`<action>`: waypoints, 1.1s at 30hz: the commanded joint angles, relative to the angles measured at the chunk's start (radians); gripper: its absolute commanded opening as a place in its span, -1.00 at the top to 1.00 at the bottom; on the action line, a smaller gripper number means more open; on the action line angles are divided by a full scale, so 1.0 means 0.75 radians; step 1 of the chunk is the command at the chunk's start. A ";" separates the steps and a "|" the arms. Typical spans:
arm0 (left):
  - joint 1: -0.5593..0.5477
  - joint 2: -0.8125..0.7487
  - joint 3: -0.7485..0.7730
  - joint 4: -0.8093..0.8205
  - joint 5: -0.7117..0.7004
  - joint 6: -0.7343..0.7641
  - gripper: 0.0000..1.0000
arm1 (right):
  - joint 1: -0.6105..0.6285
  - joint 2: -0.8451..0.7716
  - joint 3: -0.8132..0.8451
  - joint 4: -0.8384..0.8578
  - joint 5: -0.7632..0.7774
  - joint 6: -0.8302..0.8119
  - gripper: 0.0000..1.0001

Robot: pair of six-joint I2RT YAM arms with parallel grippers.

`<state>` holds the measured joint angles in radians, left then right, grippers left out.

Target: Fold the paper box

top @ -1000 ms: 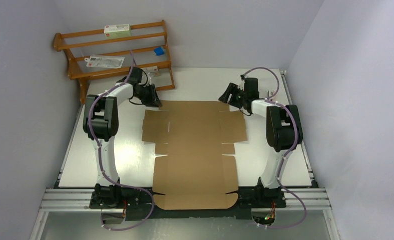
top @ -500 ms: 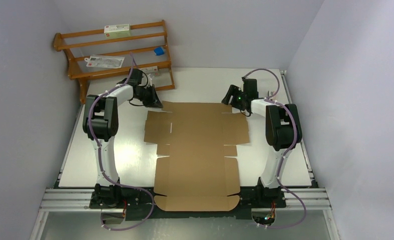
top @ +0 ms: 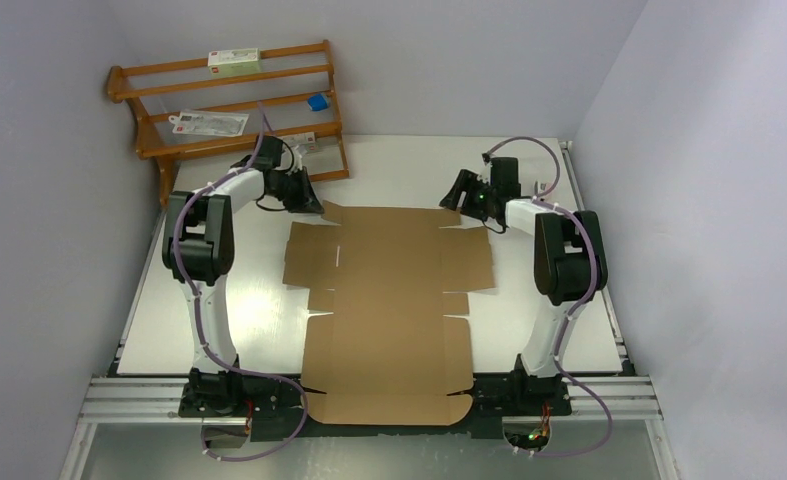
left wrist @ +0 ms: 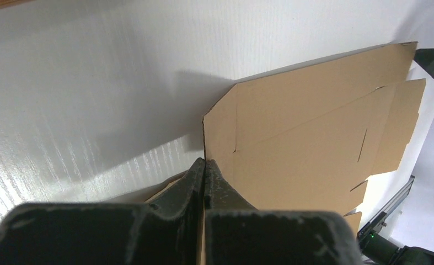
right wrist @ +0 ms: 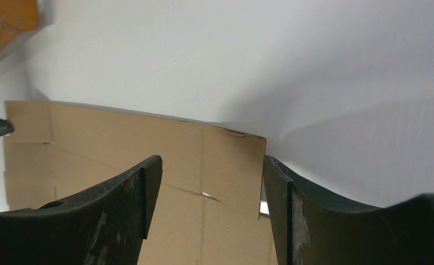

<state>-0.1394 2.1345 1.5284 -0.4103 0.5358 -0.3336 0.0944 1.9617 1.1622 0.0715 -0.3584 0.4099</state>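
The left arm (top: 201, 250) is standing up from its base at the near edge of the table (top: 399, 160). Its elbow is sitting high and its forearm is angling away and inward, so that the left claw (top: 314, 207) is pointing down at the far left corner of the paper box (top: 389, 300). That claw is clenched on the cardboard: in the left wrist view its two fingers (left wrist: 189, 185) are pressing together on the thin edge of the corner flap, which is running straight into the seam between them. The corner is riding a little above the white surface and casting a shadow there, while the rest of the brown sheet is spreading out ahead of the claw and to its right. The right arm (top: 564, 255) is mirroring this pose, elbow high and forearm angling inward, with the right claw (top: 456, 197) hanging at the sheet's far right corner. This claw is released: its fingers (right wrist: 126, 204) are standing wide apart, and the corner is lying between them, its side edge just beside the finger on the right of that view. The box is lying as an unfolded die-cut sheet between the two arms, its near end resting over the rail (top: 129, 398) between their bases. Beyond the left claw a wooden rack (top: 231, 110) is standing against the wall.
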 commanded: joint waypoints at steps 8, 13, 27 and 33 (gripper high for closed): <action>-0.043 -0.075 -0.009 -0.002 -0.058 0.009 0.90 | 0.021 -0.167 -0.020 0.001 -0.216 0.009 -0.34; -0.056 -0.090 -0.005 -0.017 -0.111 0.013 0.90 | 0.037 -0.195 -0.027 -0.008 -0.223 0.012 -0.33; -0.180 -0.200 0.031 -0.100 -0.470 0.042 0.89 | 0.206 -0.180 0.060 -0.125 0.062 -0.030 -0.35; -0.240 -0.197 0.067 -0.128 -0.506 0.018 0.85 | 0.242 -0.157 0.095 -0.139 0.106 -0.032 -0.36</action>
<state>-0.2924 2.0064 1.5326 -0.4728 0.2108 -0.3183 0.2577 1.8477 1.1938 -0.0135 -0.3214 0.3985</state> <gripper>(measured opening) 0.070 0.677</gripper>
